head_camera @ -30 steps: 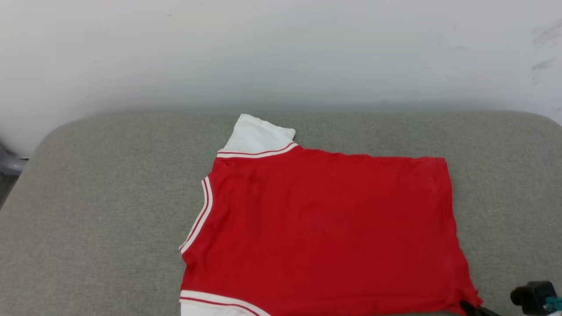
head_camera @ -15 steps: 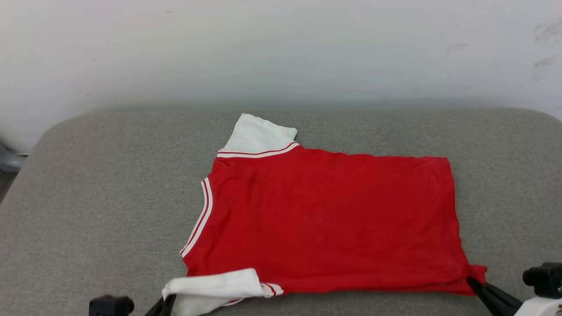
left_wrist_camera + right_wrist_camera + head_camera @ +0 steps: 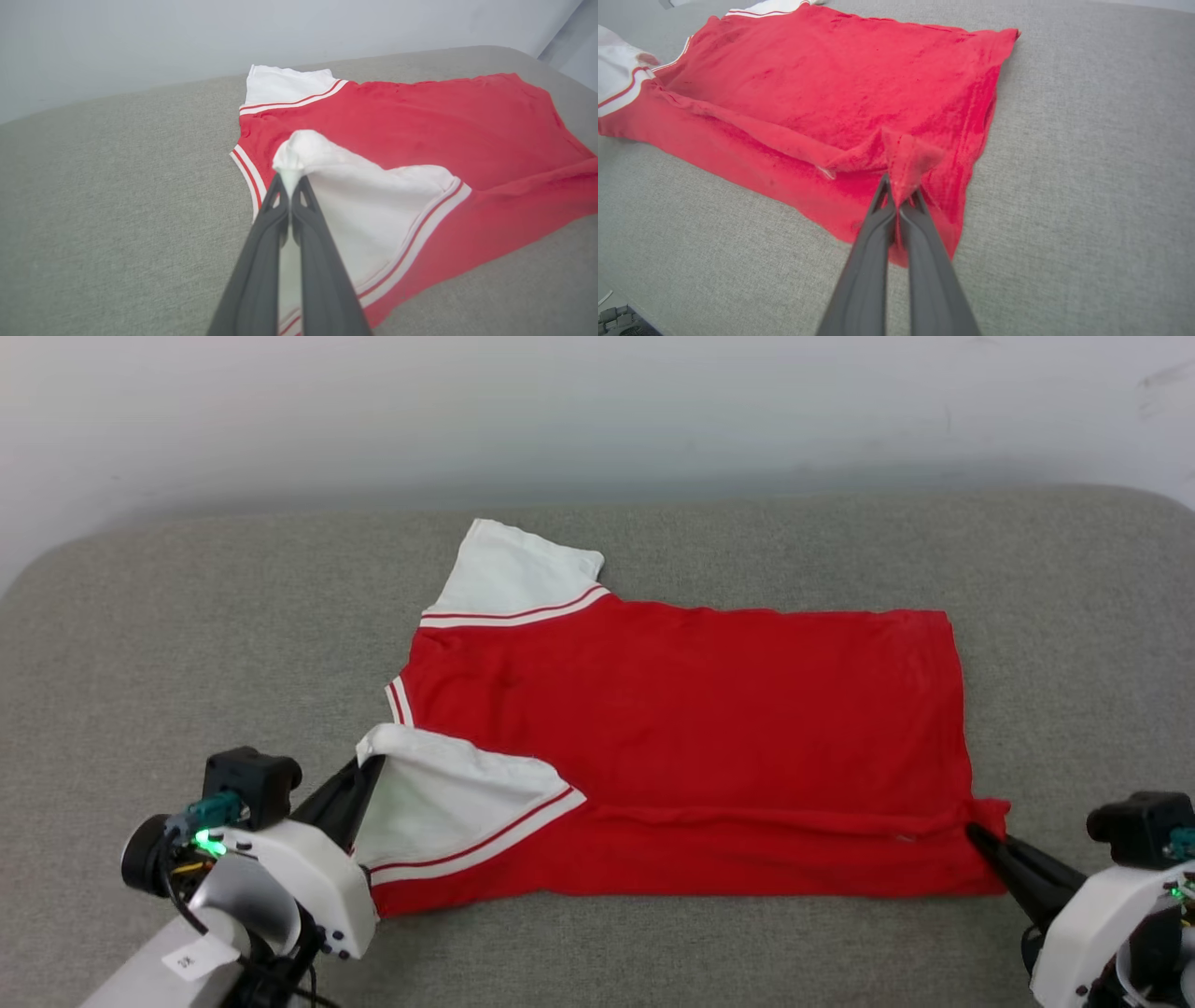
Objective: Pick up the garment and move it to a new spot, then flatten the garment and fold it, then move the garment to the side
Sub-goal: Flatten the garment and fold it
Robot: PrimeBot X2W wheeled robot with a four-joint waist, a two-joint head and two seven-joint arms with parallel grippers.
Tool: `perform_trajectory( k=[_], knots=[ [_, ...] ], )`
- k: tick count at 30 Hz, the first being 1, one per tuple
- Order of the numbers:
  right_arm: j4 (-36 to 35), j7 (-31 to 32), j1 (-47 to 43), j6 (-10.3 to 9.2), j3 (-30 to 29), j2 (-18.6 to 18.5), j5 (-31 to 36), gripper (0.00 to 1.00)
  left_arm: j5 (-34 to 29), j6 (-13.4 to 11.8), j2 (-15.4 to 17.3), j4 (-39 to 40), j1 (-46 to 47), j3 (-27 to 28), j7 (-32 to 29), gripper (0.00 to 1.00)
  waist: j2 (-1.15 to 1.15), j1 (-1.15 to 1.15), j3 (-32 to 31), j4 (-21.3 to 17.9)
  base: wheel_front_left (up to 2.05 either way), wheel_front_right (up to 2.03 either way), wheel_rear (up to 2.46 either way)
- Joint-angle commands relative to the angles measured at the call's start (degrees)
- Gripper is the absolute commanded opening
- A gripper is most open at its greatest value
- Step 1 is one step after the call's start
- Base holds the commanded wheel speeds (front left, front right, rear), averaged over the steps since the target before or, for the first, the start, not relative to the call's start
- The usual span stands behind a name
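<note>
Red jersey cloth, the garment point(image 3: 709, 709), lies spread on the grey fabric surface point(image 3: 168, 644). Its collar end is toward my left, its hem is toward my right, and a plain red face is up.

My left gripper point(image 3: 367, 770) is clamped on the tip of the near white sleeve point(image 3: 448, 798). The fingers are pressed together with white cloth pinched between them. That sleeve is lifted and turned in over the red body, and its striped trim runs diagonally.

My right gripper point(image 3: 978, 835) is closed tight on the near hem corner, where red cloth bunches into a small peak at the fingertips. Between my two grips a long raised ridge runs across the red, just inside the near edge. The far white sleeve point(image 3: 518, 569) lies flat, pointing toward the pale wall point(image 3: 560, 411).

A strip of bare grey separates that sleeve from the surface's far edge at the wall. Left of the collar there is broad open fabric out to a rounded corner. Right of the hem the free strip is narrower. A band of bare grey lies on my side of the near edge.
</note>
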State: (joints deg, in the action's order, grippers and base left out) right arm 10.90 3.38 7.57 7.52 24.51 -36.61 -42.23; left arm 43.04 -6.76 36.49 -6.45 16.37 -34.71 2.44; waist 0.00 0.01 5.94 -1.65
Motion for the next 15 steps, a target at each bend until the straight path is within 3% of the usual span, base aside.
perform_trajectory(
  k=[1, 15],
  knots=[
    [-0.04, 0.22, 1.28, -0.06, -0.26, 0.45, 0.37, 0.00, -0.40, 0.39, -0.31, -0.77, 1.08, -0.15, -0.14, 0.00, 0.00, -0.01, 1.41, -0.77, 0.00, 0.00, 0.00],
    [8.81, 1.21, 11.62, -0.06, 3.19, 3.69, 0.86, 0.00, -1.71, 6.59, -4.71, -19.49, 11.62, -2.63, 0.45, 0.00, 0.00, -0.01, 8.70, -2.28, 0.00, 0.00, 0.00]
  ],
)
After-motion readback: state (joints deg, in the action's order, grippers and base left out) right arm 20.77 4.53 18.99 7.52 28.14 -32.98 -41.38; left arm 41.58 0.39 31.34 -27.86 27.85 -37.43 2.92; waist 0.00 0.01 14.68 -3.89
